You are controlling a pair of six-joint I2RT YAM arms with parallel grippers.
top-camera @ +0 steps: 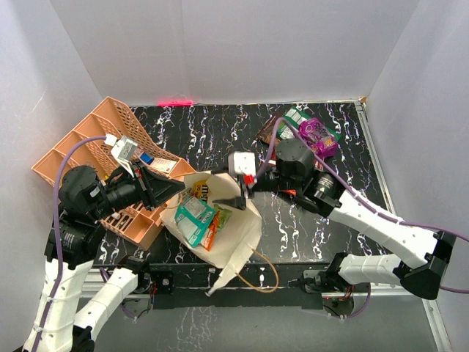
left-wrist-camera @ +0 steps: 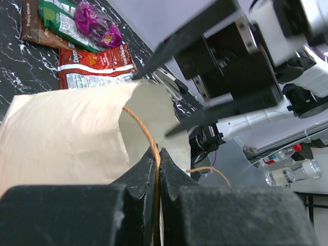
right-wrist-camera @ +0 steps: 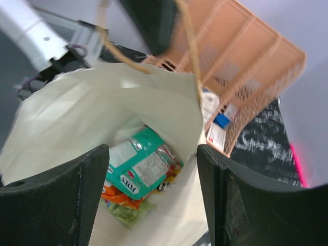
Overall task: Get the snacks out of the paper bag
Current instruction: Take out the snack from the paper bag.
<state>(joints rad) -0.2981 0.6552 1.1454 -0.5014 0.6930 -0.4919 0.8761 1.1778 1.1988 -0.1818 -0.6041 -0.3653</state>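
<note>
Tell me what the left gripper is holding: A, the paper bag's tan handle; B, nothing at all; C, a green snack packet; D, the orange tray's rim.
A: in the left wrist view the left gripper is shut on the tan handle of the paper bag.

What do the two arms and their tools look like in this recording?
Both the left arm and right arm have white link shells and black joint housings, with a lilac cable trailing along each. The left tool and right tool have matte black, wedge-shaped fingers. A white block with a red mark sits behind the right one.
</note>
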